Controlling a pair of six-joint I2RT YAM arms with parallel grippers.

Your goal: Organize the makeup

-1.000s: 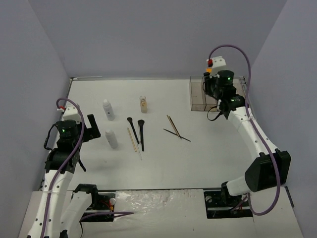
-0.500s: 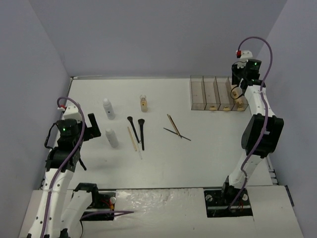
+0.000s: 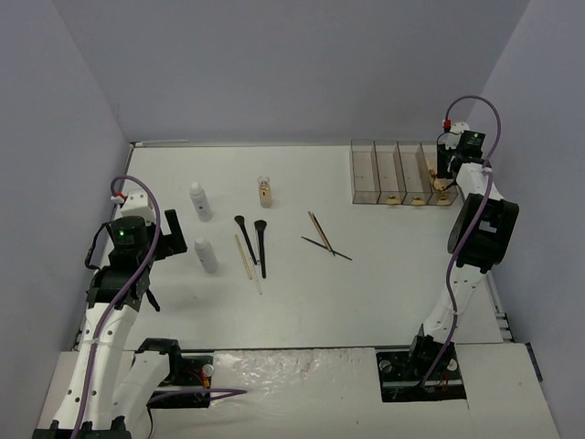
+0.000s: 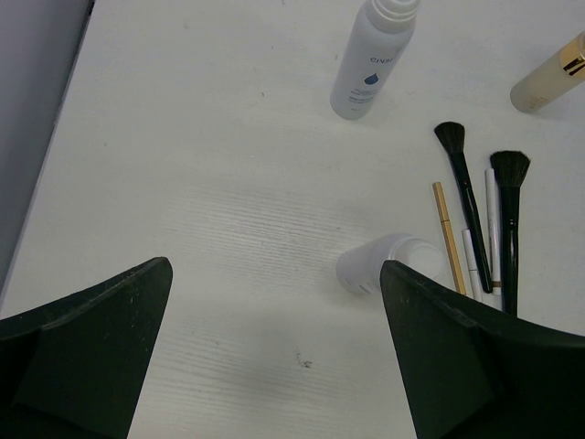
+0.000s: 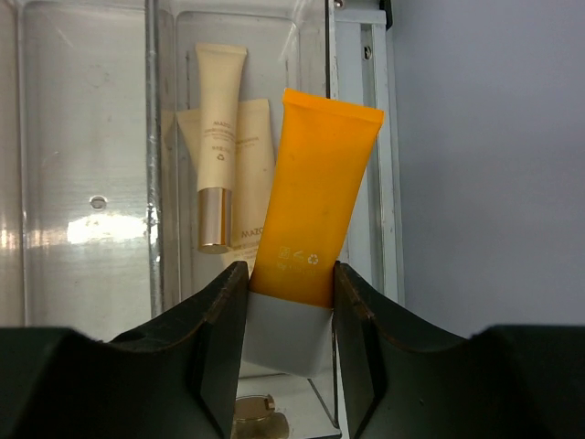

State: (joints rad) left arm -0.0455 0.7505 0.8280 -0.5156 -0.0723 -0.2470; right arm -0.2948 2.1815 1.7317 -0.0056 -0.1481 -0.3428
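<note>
The left fingers [image 4: 91, 347] stand spread wide and empty above the table [image 4: 228, 137] beside two white bottles [image 4: 373, 59], with black brushes [image 4: 507, 210] and thin pencils [image 4: 448, 233] just right of them. The right fingers [image 5: 219, 338] clamp an orange tube [image 5: 315, 201] over the rightmost compartment of the clear box [image 5: 91, 137], where beige tubes [image 5: 219, 119] lie.

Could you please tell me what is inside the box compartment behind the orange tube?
Two beige tubes lie there, one gold-capped and resting on the other. The orange tube, gripped by the right hand, covers the right part of that compartment, so anything lying there is hidden.
</note>
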